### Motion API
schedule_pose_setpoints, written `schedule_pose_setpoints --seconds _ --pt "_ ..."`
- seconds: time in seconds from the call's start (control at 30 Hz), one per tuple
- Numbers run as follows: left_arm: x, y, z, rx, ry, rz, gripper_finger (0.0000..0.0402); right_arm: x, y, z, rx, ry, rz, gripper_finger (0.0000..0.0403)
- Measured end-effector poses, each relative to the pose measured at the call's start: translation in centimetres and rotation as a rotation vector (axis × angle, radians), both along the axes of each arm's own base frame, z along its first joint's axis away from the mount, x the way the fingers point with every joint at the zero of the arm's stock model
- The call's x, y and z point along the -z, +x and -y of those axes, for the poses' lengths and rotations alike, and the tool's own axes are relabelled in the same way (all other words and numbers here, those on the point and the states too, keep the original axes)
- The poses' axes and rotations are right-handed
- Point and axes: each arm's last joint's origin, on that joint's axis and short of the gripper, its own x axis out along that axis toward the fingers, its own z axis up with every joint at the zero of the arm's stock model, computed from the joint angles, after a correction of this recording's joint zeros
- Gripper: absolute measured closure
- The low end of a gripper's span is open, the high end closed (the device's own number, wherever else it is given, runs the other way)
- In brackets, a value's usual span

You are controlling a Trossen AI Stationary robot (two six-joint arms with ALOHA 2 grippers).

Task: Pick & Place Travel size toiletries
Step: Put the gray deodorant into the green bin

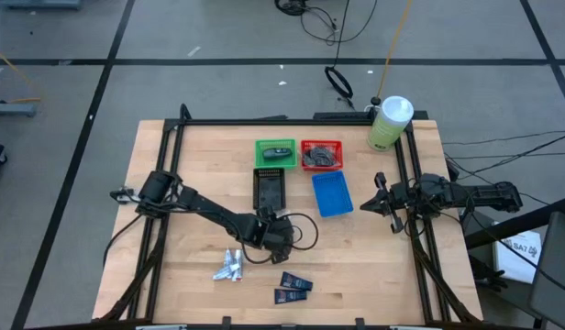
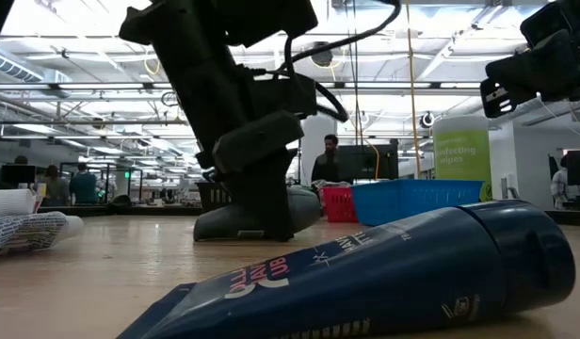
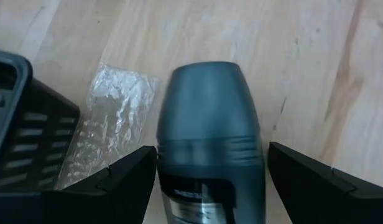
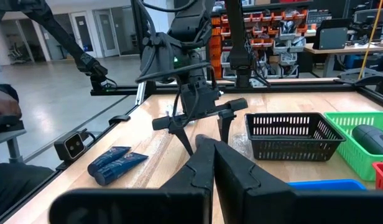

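From above, the left hand point(image 1: 281, 240) is low over the middle of the wooden desk point(image 1: 191, 174), just in front of the black basket point(image 1: 269, 188). Silver-white tubes point(image 1: 230, 266) lie near it toward the front edge, and two navy packets point(image 1: 293, 287) lie side by side beyond them. A green bin point(image 1: 275, 153) holds a dark oval piece point(image 1: 279, 154), the red bin point(image 1: 321, 154) holds grey pieces, and a blue bin point(image 1: 332, 194) sits in front of the red one. A pale-green bottle point(image 1: 389, 123) stands at the far right corner. The right hand point(image 1: 385, 195) waits at the desk's right edge.

From desk level, a navy packet point(image 2: 384, 273) lies close to the camera, and the left hand point(image 2: 262, 212) reaches down to the desk behind it.

In the left wrist view, the hand's fingers point(image 3: 120, 180) are spread on either side of a dark roll-on bottle point(image 3: 210, 137) with hardly any gap on each side; a crinkled clear wrapper point(image 3: 107, 124) lies beside it, next to the black basket point(image 3: 23, 124).

In the right wrist view, the right hand's fingers point(image 4: 241, 177) are pressed together. Farther off, the left hand point(image 4: 201, 134) has its fingers spread down to the desk, with the navy packets point(image 4: 114, 163) lying nearby.
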Motion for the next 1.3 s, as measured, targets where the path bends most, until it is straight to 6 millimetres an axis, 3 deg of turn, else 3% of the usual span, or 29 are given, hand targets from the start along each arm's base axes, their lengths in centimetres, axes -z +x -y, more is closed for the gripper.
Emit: schedule_pose_setpoints --seconds 0.5,0.8,1.07,1.3 --pt "-0.10 0.05 -0.04 0.054 0.023 -0.007 0.0107 0.11 0.09 0.00 0.000 -0.001 -0.013 0.0399" --pt "-0.11 0.05 -0.06 0.086 -0.011 -0.021 0.0207 0.11 0.09 0.00 0.000 -0.001 -0.013 0.0399" --pt "-0.12 0.08 -0.03 0.124 -0.021 -0.030 0.0207 0.11 0.09 0.00 0.000 -0.001 -0.013 0.0399" --pt "-0.62 0.07 0.00 0.144 -0.017 -0.014 0.0182 0.10 0.09 0.00 0.000 -0.001 -0.012 0.0399"
